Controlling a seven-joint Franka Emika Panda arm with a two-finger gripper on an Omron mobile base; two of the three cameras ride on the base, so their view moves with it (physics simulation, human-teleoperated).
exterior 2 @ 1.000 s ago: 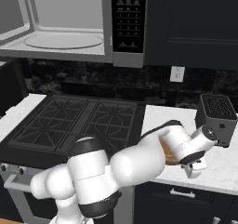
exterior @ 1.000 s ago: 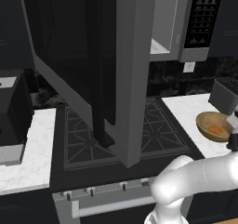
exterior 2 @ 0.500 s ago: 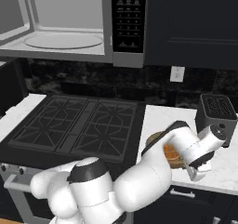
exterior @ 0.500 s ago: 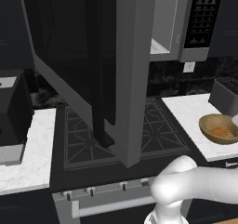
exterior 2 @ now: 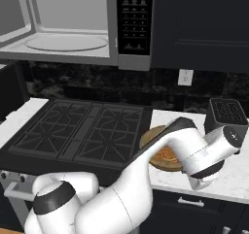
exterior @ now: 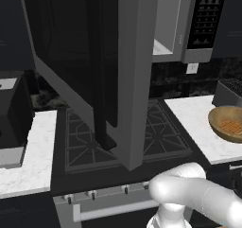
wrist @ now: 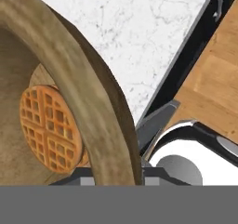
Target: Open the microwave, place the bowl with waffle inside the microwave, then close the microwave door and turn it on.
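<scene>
The microwave [exterior 2: 68, 29] hangs above the stove, its cavity showing. The microwave door [exterior: 94, 71] stands swung wide open toward me, filling the middle of the left base view. The bowl [exterior: 229, 123], brown and wooden, is held just above the right counter with a round waffle [wrist: 51, 125] inside. In the right base view the bowl [exterior 2: 165, 158] is partly hidden behind my forearm. My gripper [wrist: 118, 174] is at the bowl's near edge, down over the counter front. The thick rim [wrist: 69, 79] runs down between the fingertips, and the jaws are shut on it.
A dark toaster [exterior 2: 226, 114] stands just behind the bowl on the white marble counter [wrist: 139, 28]. The gas stove [exterior 2: 82, 131] lies to the bowl's left. A small black appliance [exterior: 14, 113] sits on the left counter. Wooden floor [wrist: 209, 79] shows beyond the counter edge.
My arm has swung further right and down to the counter's front edge, uncovering the bowl in the left base view. The jaws have narrowed onto the bowl's rim.
</scene>
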